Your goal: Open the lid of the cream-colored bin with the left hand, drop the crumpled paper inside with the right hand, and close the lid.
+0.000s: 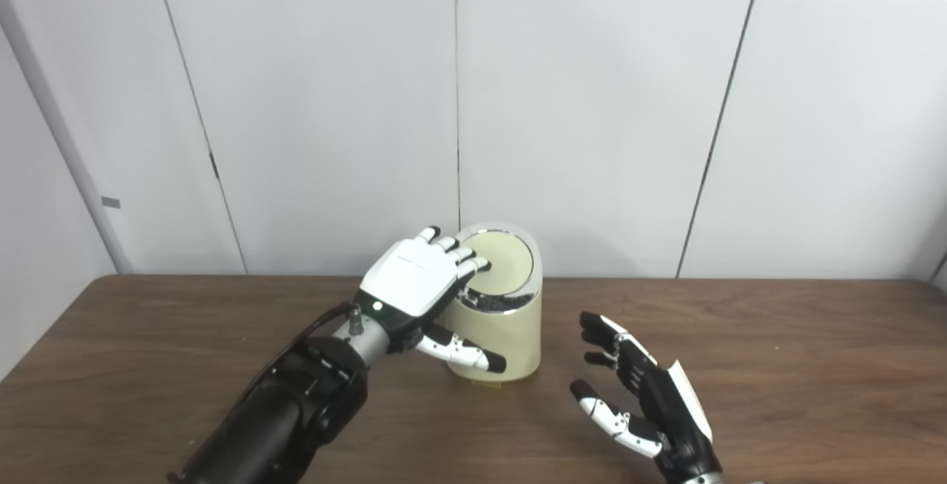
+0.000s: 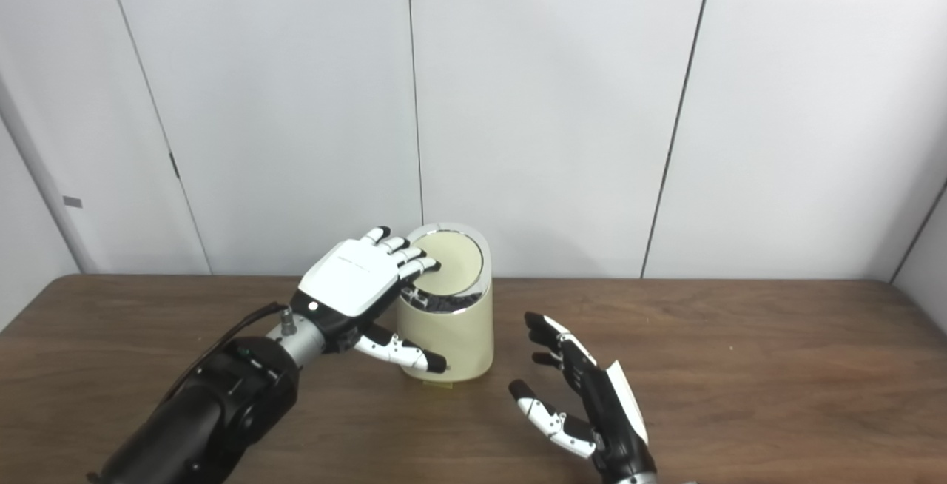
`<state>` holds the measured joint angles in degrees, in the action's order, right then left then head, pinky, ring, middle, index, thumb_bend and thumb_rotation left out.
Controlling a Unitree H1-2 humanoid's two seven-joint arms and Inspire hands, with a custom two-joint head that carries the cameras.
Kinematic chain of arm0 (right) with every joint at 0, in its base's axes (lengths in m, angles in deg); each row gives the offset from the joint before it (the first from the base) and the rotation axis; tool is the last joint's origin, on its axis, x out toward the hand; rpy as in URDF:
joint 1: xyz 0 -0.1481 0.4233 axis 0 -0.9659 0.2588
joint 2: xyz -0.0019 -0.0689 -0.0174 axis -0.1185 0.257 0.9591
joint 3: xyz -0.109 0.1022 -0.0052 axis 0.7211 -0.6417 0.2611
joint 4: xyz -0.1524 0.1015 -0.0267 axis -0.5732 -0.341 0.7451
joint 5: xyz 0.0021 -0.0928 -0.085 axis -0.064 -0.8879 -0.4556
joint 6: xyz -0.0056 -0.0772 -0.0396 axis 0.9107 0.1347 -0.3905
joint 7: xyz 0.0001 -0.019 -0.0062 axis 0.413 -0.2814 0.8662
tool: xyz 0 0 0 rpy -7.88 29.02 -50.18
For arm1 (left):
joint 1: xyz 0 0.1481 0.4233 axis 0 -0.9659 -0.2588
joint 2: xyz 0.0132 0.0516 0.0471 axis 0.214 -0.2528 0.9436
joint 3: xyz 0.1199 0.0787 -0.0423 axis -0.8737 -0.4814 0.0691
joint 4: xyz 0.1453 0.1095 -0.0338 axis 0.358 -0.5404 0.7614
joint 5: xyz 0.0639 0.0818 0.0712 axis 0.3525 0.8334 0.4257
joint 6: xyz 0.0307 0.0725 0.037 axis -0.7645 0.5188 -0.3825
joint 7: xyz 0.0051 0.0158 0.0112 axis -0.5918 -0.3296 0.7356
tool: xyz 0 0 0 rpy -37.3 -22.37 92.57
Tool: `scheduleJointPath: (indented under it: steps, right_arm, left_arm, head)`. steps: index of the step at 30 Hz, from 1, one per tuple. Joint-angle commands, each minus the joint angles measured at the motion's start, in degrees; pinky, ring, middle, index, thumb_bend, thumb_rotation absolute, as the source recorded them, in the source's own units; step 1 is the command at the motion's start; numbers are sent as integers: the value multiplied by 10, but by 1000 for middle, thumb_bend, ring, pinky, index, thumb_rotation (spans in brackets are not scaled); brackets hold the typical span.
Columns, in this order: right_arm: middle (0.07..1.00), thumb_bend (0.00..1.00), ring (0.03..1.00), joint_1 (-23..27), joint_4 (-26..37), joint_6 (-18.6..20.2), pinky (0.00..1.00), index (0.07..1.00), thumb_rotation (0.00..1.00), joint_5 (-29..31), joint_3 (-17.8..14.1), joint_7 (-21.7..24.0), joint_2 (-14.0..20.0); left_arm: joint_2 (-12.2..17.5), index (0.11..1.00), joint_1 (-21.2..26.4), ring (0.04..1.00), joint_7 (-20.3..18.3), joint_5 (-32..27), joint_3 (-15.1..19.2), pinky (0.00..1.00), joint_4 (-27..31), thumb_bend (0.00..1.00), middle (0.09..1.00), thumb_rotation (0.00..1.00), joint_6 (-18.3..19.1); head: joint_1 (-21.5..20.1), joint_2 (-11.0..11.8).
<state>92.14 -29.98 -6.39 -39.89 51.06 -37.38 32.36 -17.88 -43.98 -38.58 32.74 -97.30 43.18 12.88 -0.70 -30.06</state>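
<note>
Left eye view | left hand (image 1: 411, 274) spread on bin lid (image 1: 501, 262) | right hand (image 1: 642, 391) spread, empty

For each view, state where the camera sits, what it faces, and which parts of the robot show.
Left eye view: on the head, looking down at the table and bin; both arms enter from below, left hand on the lid, right hand open beside the bin.
Right eye view: same head, set slightly rightward, so the bin appears further left.
Shared: bin, lid, both hands, table, wall panels. No paper shows.
</note>
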Motion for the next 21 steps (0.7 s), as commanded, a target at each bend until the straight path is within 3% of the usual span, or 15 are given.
scheduleJointPath:
  steps: [1, 9, 21]
  right_arm:
    - [872, 157, 859, -11, 10, -3, 775, 855, 290, 2, 3, 2, -11]
    - [876, 165, 862, -8, 8, -4, 782, 855, 288, 6, 4, 1, -16]
    - [877, 165, 860, -3, -4, -9, 766, 856, 317, 3, 2, -2, -16]
  left_arm:
    - [26, 879, -13, 929, -22, 33, -18, 993, -36, 930, 890, 896, -5]
    - [38, 879, -21, 931, 14, 118, -72, 1000, -75, 952, 893, 923, -35]
    - [37, 867, -21, 924, 16, 78, -45, 1000, -50, 903, 884, 924, -40]
  head:
    - [-1, -2]
    - [-7, -2]
    - [-5, 2]
